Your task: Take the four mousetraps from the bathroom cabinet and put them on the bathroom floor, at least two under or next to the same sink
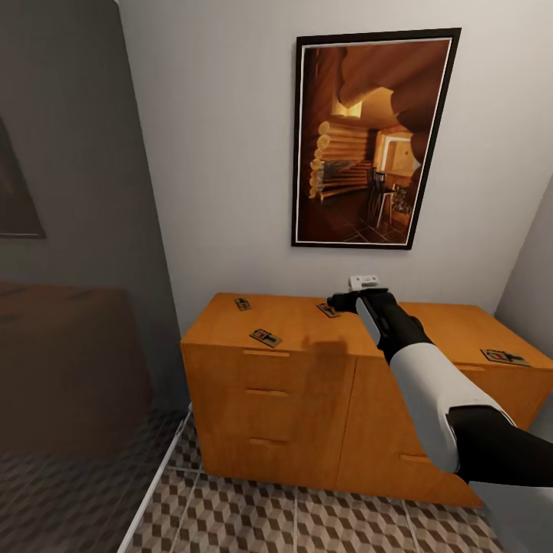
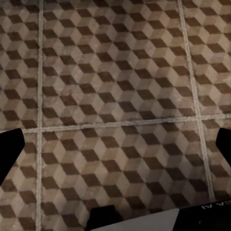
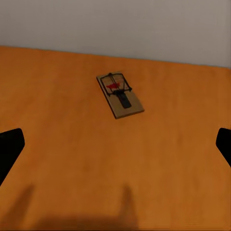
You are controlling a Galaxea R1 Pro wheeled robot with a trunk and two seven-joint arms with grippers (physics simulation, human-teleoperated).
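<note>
Orange-brown wood makes up the cabinet (image 1: 307, 392), which stands against the white wall under a big picture (image 1: 374, 138). Below the cabinet lies the floor (image 1: 307, 522) with its brown and beige cube tiles.

Four mousetraps sit on the cabinet top. One mousetrap (image 1: 242, 304) is near the cabinet's back left corner. A second mousetrap (image 1: 265, 337) is near its front left edge. A third mousetrap (image 1: 328, 309) is in the middle of the top, just beside the right gripper (image 1: 347, 301). The fourth mousetrap (image 1: 504, 356) lies near the cabinet's right end.

The right gripper hovers over the cabinet top with its fingers spread wide apart, holding nothing. The left gripper (image 2: 115, 144) points down at the floor, fingers apart too.

The trap is thin and flat, so the fingers may scrape the wood and push it away instead of pinching it. A hard push could slide it up against the wall. A weak pinch could let it drop far from the sink.
</note>
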